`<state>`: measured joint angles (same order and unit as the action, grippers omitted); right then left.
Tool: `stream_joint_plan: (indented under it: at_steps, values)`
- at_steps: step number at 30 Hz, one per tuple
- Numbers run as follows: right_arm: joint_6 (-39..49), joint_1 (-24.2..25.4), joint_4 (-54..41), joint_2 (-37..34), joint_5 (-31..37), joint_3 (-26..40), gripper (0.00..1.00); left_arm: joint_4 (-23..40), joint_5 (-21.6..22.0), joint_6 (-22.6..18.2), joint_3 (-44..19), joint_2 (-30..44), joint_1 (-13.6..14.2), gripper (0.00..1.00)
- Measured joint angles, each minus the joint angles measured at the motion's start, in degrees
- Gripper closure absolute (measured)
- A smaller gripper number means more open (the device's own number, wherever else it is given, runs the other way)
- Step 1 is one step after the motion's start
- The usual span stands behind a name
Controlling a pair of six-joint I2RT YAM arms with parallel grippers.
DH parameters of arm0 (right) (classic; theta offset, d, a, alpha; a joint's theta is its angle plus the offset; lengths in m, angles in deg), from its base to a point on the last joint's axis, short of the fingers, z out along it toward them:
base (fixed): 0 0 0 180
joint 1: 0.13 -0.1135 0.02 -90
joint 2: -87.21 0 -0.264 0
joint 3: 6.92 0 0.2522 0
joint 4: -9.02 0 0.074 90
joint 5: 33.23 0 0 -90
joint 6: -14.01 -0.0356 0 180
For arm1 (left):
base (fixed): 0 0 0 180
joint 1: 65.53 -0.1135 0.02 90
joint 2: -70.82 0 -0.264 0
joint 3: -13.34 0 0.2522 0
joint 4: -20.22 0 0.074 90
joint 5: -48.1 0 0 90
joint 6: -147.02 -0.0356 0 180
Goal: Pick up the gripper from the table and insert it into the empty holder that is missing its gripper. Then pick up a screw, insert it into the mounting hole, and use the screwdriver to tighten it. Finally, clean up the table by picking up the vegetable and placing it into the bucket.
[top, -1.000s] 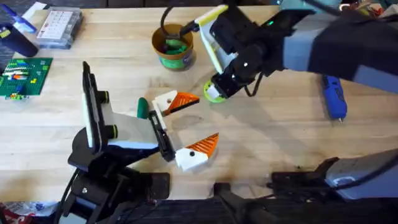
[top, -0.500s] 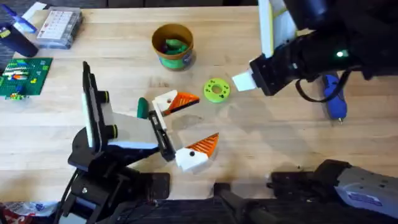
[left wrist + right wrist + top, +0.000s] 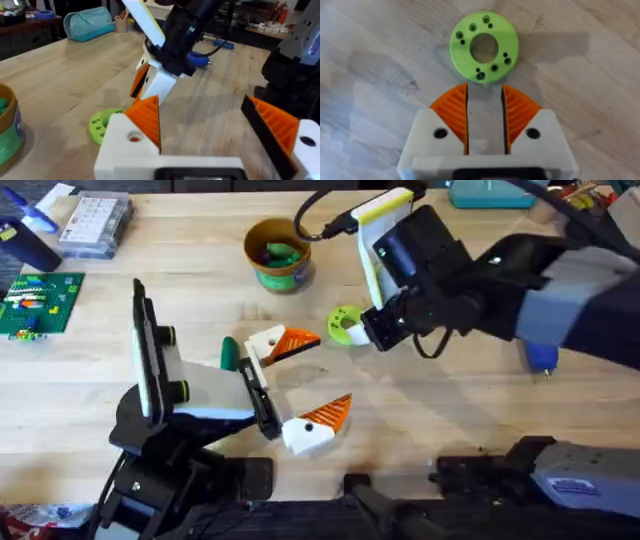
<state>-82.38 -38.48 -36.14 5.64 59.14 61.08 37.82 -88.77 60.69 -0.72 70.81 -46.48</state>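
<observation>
Lime-green ring lies flat on bare table (image 3: pixel 450 410) just beyond right gripper (image 3: pixel 484 107), whose fingers sit slightly parted holding nothing; looks a light, stiff, thin plastic ring, so pinch across the rim or through the centre hole

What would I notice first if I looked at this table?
Probably the bright lime-green ring lying flat on the wood near the middle, with the right gripper hovering open just beside it. Behind them stands a small yellow tub with green pieces inside.
</observation>
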Motion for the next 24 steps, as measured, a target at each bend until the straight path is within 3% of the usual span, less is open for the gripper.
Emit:
stream_joint_plan:
  at_steps: [24]
  values:
    - [-0.02,-1.77,3.98,-8.64,0.42,0.00,0.667,0.00,0.00,0.00,0.00,0.00,0.00,0.010]
